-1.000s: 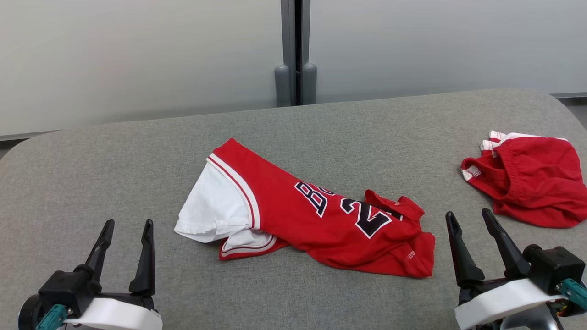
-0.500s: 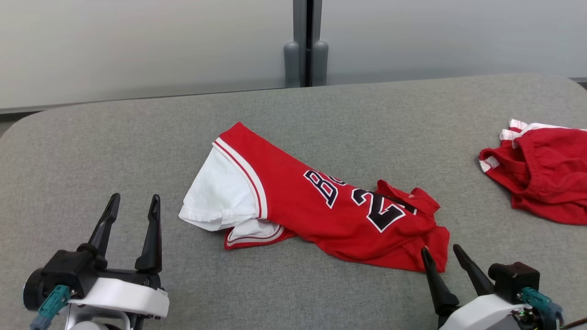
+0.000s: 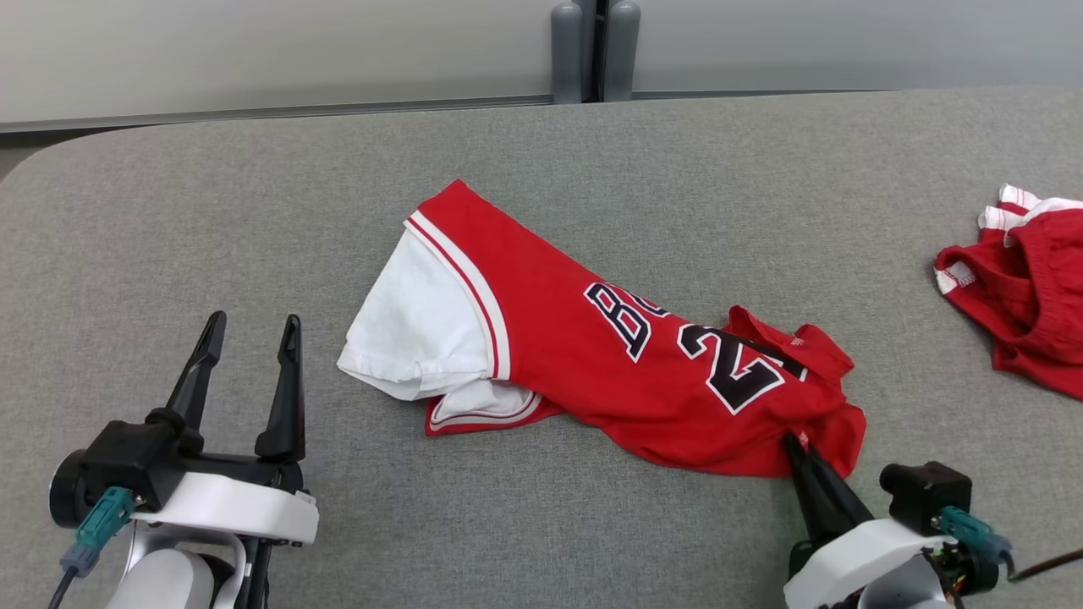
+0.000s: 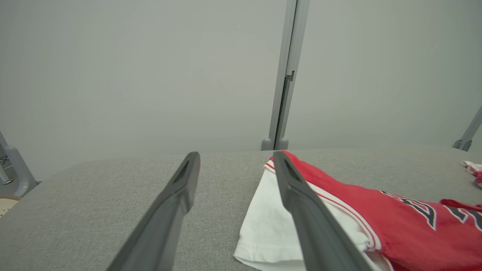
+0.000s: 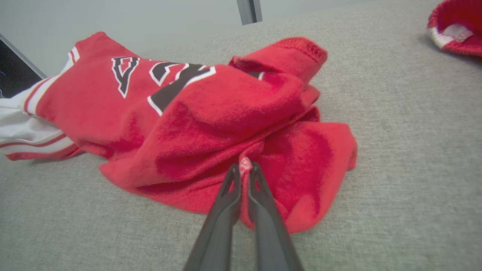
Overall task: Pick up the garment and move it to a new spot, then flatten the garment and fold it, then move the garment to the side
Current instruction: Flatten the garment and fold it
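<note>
Lower left, the left end effector (image 3: 255,321) stands wide and empty, while lower right the right end effector (image 5: 244,169) pinches the near hem of the red jersey (image 3: 592,355) crumpled mid-frame on the grey worktop (image 3: 254,211), so pick-up is in hand and next likely calls for lifting it toward a new spot.

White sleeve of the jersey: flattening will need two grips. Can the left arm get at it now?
Probably yes: the left end effector is open beside the white sleeve, with bare grey table between them.
</note>
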